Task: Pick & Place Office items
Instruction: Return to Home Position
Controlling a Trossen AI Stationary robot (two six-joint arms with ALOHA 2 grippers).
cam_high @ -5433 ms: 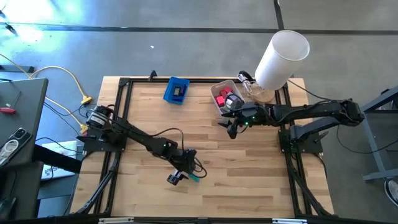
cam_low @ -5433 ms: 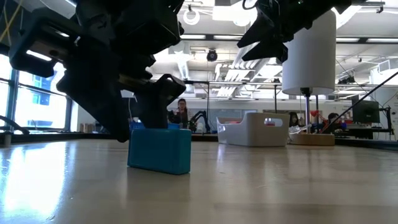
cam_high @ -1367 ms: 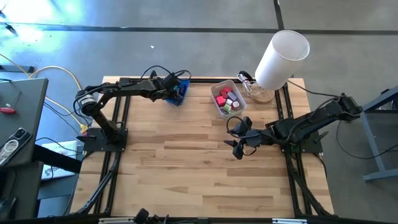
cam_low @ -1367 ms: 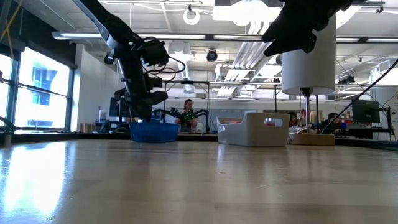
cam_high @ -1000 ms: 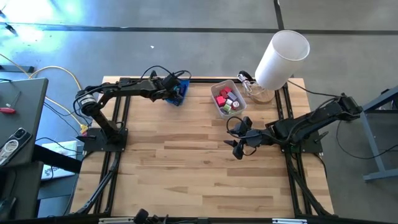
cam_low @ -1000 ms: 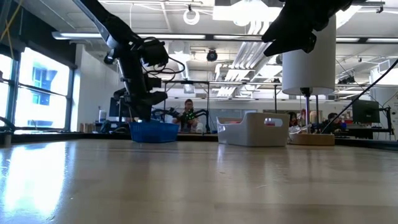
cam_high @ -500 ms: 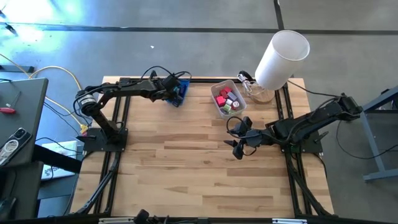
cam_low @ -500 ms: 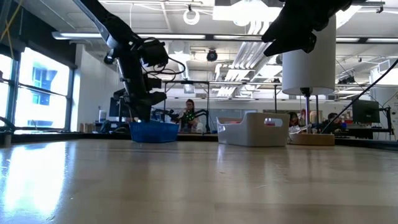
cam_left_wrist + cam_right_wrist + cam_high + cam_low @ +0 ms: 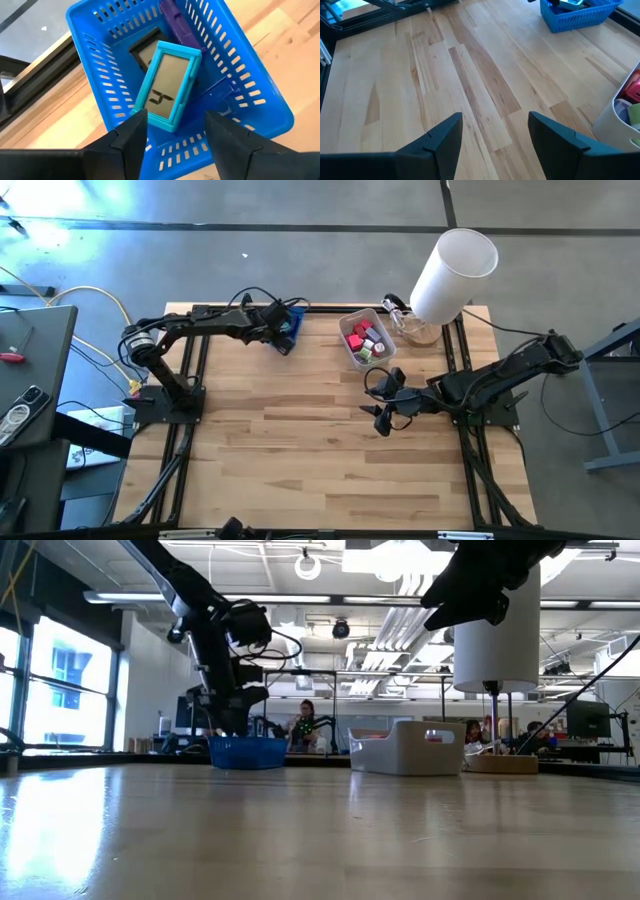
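Blue tray (image 9: 248, 98) w/ teal timer (image 9: 168, 86).

Looking down past my left wrist, I saw the light blue timer (image 9: 167, 87) lying in the blue basket (image 9: 260, 107). Its grey screen showed a few dark segments near the middle, but I could not make a sure digit of them. The dark timer (image 9: 142, 50) beneath it was partly covered, and I read nothing on its screen. On the desk (image 9: 300, 440), the white bin (image 9: 400, 758) and the white cylinder (image 9: 455, 275) I found no lettering, label or brand that I could read.
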